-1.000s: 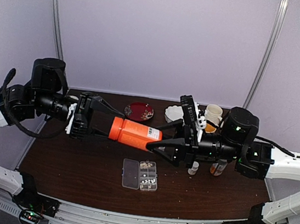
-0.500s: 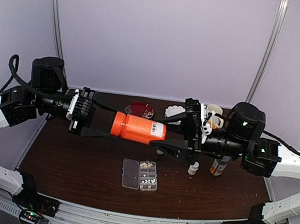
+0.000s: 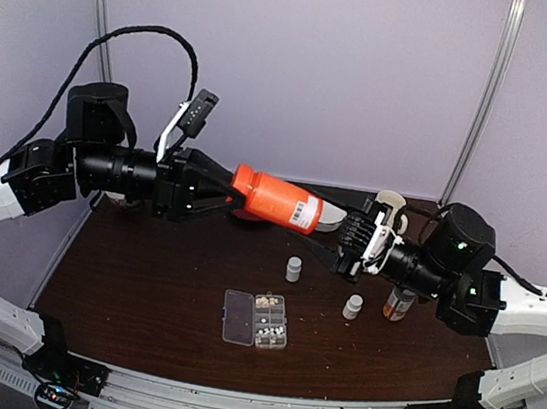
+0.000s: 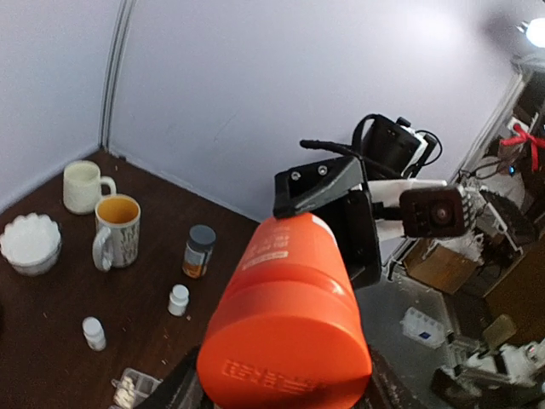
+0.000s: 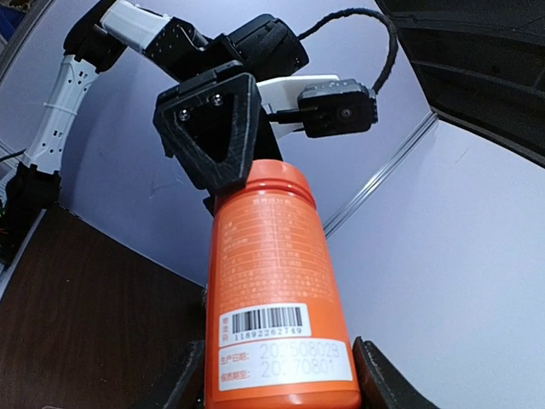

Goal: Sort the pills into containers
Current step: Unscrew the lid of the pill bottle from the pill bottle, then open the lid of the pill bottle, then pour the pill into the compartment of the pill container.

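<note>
The orange bottle [image 3: 279,199] hangs level in the air over the table's far part, held at both ends. My left gripper [image 3: 227,187] is shut on its cap end; the cap [image 4: 285,341] fills the left wrist view. My right gripper [image 3: 345,240] is shut on its base, with the barcode label [image 5: 281,349] between the fingers [image 5: 180,379]. The clear pill box [image 3: 256,320] lies on the table below, lid open to the left, with small whitish pills [image 3: 269,321] in its cells. A corner of the box shows in the left wrist view [image 4: 128,390].
Two small white bottles [image 3: 293,268] [image 3: 352,306] and an amber bottle with a dark cap [image 3: 400,304] stand right of centre. Two mugs [image 4: 83,186] [image 4: 117,230] and a white fluted bowl [image 4: 30,243] sit at the back right. A red plate [image 3: 240,211] is partly hidden behind the bottle.
Both arms have raised the orange bottle and carried it toward the back. The left wrist has turned. A small white bottle under it now shows.
</note>
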{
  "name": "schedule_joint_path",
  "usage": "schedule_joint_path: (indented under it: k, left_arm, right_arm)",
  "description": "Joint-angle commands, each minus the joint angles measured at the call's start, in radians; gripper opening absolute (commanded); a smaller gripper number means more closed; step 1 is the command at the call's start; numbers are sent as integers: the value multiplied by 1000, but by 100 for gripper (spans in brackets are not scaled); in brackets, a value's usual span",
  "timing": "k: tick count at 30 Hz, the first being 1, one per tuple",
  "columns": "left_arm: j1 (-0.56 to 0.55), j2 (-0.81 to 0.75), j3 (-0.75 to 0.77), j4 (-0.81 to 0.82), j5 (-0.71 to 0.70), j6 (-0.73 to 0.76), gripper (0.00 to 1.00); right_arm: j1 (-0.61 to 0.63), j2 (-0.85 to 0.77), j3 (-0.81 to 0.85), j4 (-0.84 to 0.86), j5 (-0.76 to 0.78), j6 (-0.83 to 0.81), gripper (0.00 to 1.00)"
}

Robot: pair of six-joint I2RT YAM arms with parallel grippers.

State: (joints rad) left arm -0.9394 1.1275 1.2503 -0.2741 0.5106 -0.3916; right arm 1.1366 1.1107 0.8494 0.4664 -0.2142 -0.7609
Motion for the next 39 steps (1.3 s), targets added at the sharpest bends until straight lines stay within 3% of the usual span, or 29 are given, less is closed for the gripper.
schedule_joint_path:
  k: [1, 6, 12, 16, 20, 26, 32, 39]
  left_arm:
    - [28, -3, 79, -103, -149, -448, 0]
    - [76, -42, -16, 75, -47, -751, 0]
    - [148, -70, -33, 104, 2, -843, 0]
    - [153, -58, 63, -150, -75, -624, 0]
    - [187, -79, 29, -290, -176, -418, 0]
    - [229, -104, -171, -337, -331, -264, 4]
    - [229, 37, -259, -381, -419, -151, 3]
    - [215, 138, -364, -229, -418, -140, 0]
  right_arm:
    - [-3, -12, -96, 192, 153, -112, 0]
    - [-1, -14, -151, 288, 180, -137, 0]
    - [0, -21, -200, 401, 187, -114, 0]
    - [0, -39, -192, 340, 178, -9, 0]
    - [0, -83, -245, 337, 164, 182, 0]
    - [-1, -148, -385, 349, 148, 465, 0]
    - [2, -158, -563, 442, 145, 680, 0]
    - [-17, -132, -651, 414, 172, 817, 0]
